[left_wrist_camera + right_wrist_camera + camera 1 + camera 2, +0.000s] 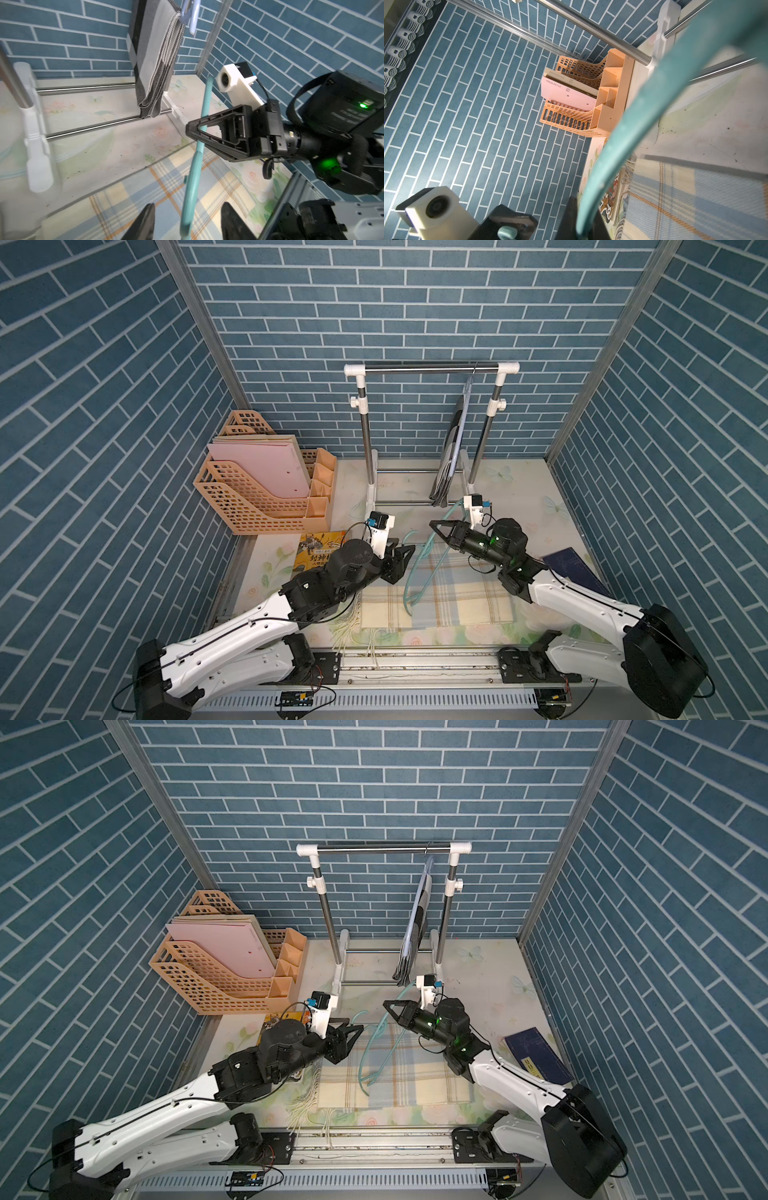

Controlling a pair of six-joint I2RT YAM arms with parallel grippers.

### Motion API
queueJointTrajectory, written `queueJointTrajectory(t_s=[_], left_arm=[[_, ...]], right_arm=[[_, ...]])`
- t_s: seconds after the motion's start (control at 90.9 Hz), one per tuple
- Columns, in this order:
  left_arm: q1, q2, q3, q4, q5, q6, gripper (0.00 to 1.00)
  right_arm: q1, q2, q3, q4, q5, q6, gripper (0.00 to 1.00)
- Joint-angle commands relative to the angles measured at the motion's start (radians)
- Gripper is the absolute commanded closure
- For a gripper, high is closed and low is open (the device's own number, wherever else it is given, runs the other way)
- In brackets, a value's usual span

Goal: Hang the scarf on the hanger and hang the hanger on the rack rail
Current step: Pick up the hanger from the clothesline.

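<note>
- Hanging job in its early stage: the plaid scarf (449, 593) lies spread flat on the flowered worktop (519, 489) between our two arms, its fringe trailing over the near edge. No part of it is on the hanger.
- The teal hanger (194, 166) stands tilted above the cloth. In both top views its lower end hangs above the scarf while its upper part leans up toward the rack.
- Our right claw (432, 524) is closed tight on the hanger's upper stretch and carries it. The left wrist view shows the teal bar pinched at the claw's tips.
- Our left claw (188, 204) is held part-way apart with the hanger's lower curve passing between its fingers (149, 216). We see a gap on either side, so it grips nothing.
- Behind, the clothes rack (432, 369) already carries a grey striped scarf (451, 448) on a pale hanger, near its right post.
- Done, as we judge it: the hanger is picked up and brought over the scarf.
- Left to do, by our reading: get the scarf lifted and draped across the hanger.
</note>
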Motion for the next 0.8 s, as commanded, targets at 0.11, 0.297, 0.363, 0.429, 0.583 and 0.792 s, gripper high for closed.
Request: queueJointTrajectory(t_s=[0.11,0.297,0.363,0.429,0.583,0.792], left_arm=[[0.020,0.012,-0.003,0.086,0.134,-0.006,0.56],[0.030,0.032,-0.005,0.105,0.152,-0.005,0.69],[0.031,0.037,-0.006,0.113,0.155,-0.006,0.75],[0.034,0.044,-0.006,0.118,0.156,-0.007,0.86],[0.036,0.059,-0.004,0.123,0.150,-0.029,1.00],[0.036,0.066,0.022,0.083,0.037,-0.138,1.00]], right_arm=[[-0.007,0.003,0.019,0.022,-0.049,-0.049,1.00],[-0.006,0.012,0.034,0.012,-0.069,-0.059,1.00],[-0.008,0.014,0.037,0.002,-0.076,-0.066,1.00],[-0.007,0.011,0.044,-0.016,-0.081,-0.077,1.00],[-0.013,0.004,0.088,-0.147,-0.083,-0.133,1.00],[-0.030,-0.069,0.214,-0.606,0.058,-0.371,0.26]])
